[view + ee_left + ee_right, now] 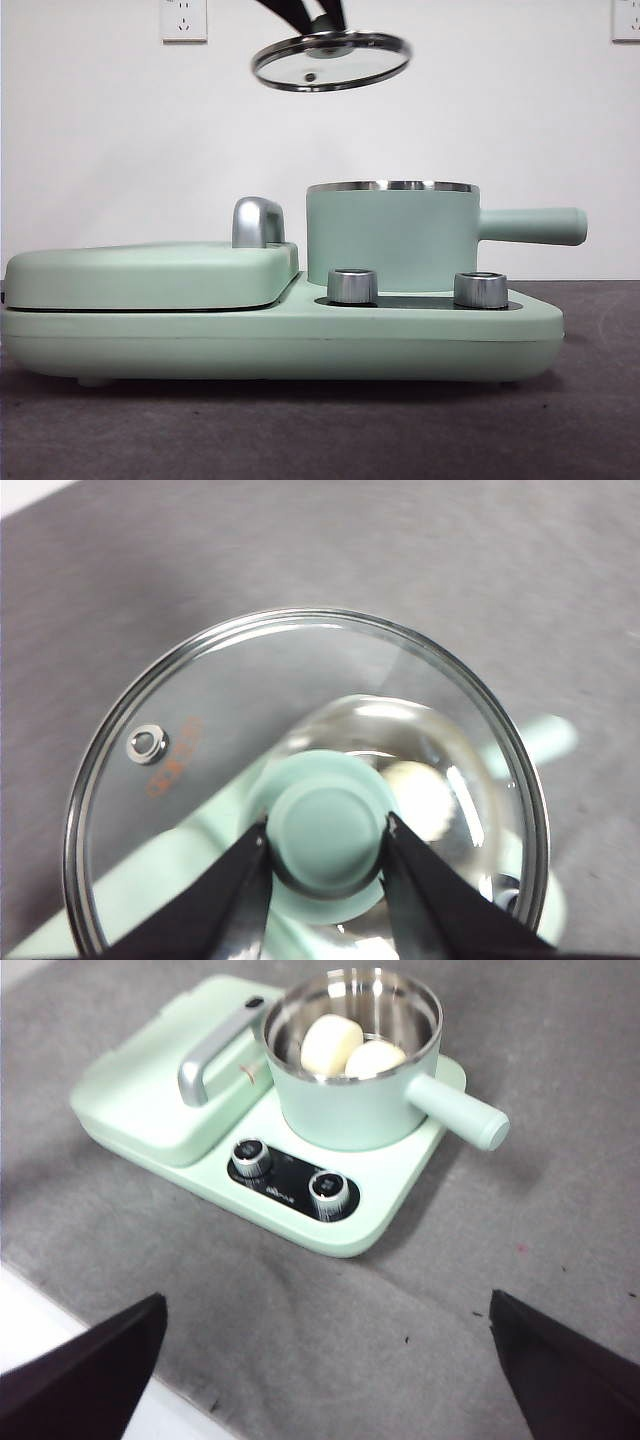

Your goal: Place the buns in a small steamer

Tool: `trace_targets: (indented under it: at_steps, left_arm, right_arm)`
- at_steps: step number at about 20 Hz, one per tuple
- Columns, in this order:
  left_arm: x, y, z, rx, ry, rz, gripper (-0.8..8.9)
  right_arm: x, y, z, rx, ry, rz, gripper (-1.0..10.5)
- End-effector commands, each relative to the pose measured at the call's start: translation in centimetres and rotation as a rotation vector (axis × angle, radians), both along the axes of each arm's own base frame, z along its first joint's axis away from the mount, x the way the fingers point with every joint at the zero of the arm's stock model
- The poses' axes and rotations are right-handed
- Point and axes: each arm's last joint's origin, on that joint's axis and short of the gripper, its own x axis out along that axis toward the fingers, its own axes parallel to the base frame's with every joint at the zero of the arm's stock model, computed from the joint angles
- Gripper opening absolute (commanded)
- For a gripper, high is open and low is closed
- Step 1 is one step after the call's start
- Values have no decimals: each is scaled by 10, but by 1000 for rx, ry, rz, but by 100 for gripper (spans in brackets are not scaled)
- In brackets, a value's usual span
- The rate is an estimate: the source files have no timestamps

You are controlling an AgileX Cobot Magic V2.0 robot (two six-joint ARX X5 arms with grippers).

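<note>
Clamped from both sides on the green knob (330,835), the jaws of our left gripper (328,845) hold the glass lid (331,60) high above the small steamer (392,235), tilted a little in the front view. We judge it is held up there so the pot mouth stays free, or so it can come down to close the pot. Our right gripper (325,1360) waits well back from the steamer with its jaws spread wide and nothing between them. Inside the steamer sit both buns: the smooth bun (331,1044) toward the griddle side and the second bun (374,1058) just beside it, nearer the side handle (460,1115); they look to be touching, and we cannot make out ridges or specks on the second one. From the front the steel rim (392,186) hides them. The steamer stands on its green base (280,345), behind the two control knobs (352,286), with the flat lidded griddle (150,275) shut beside it. With both buns already in, we judge only the lid is left to set on the steamer.
</note>
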Motion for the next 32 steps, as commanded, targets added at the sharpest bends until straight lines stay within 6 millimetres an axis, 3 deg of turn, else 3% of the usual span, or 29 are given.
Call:
trace_targets:
  at_steps: [1, 12, 23, 32]
  left_arm:
    - [-6, -13, 2, -25, -21, -32, 83]
    - [2, -38, -38, 66, 52, -101, 13]
    - [8, -46, -41, 8, 9, -166, 15]
    - [12, -51, -63, 35, 69, -183, 14]
  right_arm:
    - [-6, -4, -4, 46, -34, -3, 516]
    - [-5, -3, -4, 86, -83, 3, 516]
    - [-5, -3, -3, 91, -87, 2, 516]
    - [-5, -3, -3, 90, -88, 2, 516]
